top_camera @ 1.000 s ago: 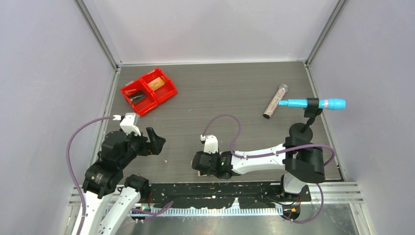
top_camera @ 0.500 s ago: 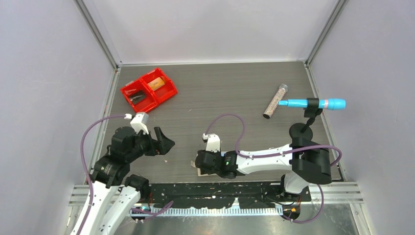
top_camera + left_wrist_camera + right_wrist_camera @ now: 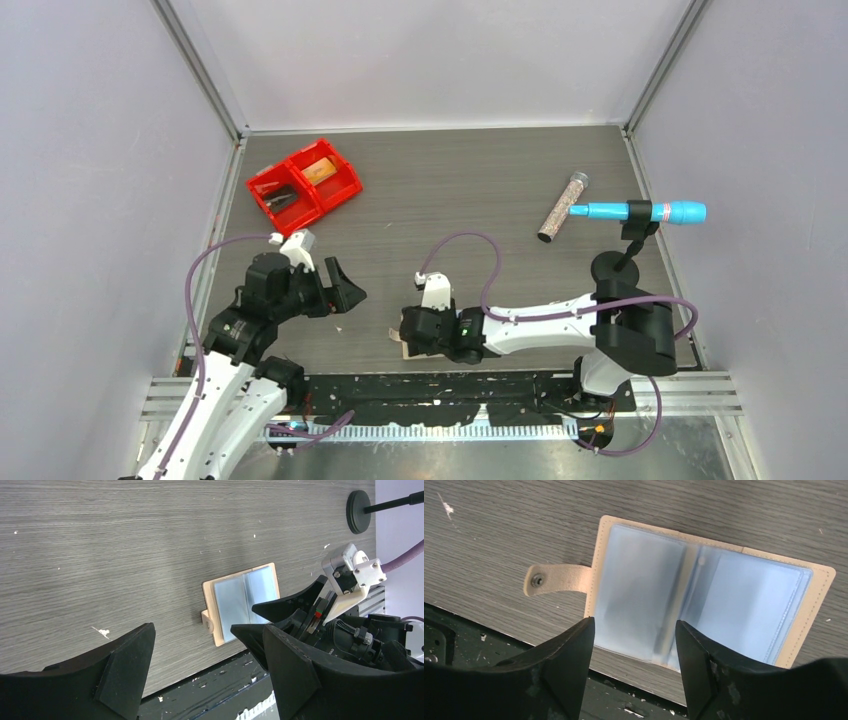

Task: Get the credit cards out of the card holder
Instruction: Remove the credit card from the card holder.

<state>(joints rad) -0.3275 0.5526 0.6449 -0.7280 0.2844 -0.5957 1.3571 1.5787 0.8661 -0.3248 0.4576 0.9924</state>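
Tan leather, spread open: we see the card holder (image 3: 704, 595) lying flat on the wood-grain table (image 3: 524, 520), just beside its near edge, with its blue-grey panels facing up. Its long axis runs roughly along that edge, and the snap tab (image 3: 556, 578) points toward the left arm's side. The right gripper (image 3: 634, 625) hovers over it, jaws parted and empty. The left gripper (image 3: 205, 640) hangs nearby, spread wide, holding nothing.
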